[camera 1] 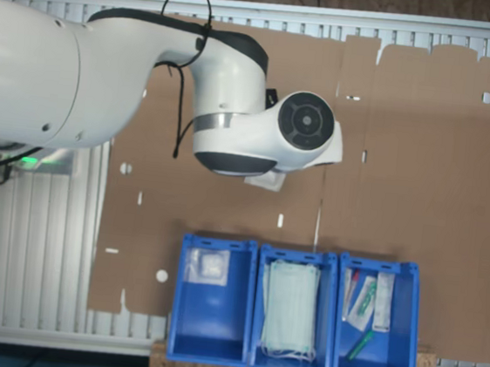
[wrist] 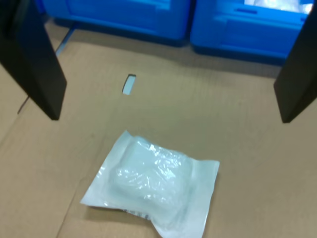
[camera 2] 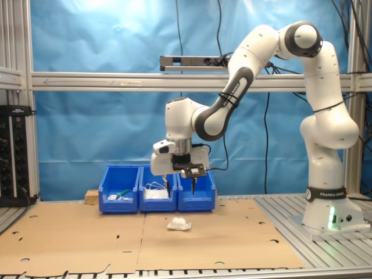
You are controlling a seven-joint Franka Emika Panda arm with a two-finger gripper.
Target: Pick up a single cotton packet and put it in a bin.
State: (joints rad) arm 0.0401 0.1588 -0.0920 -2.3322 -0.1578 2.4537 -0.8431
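Hovering with fingers spread, the gripper (camera 2: 181, 185) hangs above the small white crumpled-wrapper cotton packet (camera 2: 179, 224) lying on the cardboard-covered bench (camera 2: 87, 238), seemingly lining up a grasp before the blue rectangular plastic bin (camera 2: 196, 196).

Hardly any writing could be made out. In the second exterior view, the dark band (camera 2: 326, 195) around the arm's base carried one short line of pale lettering (a maker's mark, by its look). In the first exterior view, the narrow packets (camera 1: 383, 301) in the end bin (camera 1: 407, 332) bore labels whose print was too small to read. In the wrist view, the cotton packet (wrist: 153, 188) showed a thin dark strip of print along one edge, blurred beyond reading.
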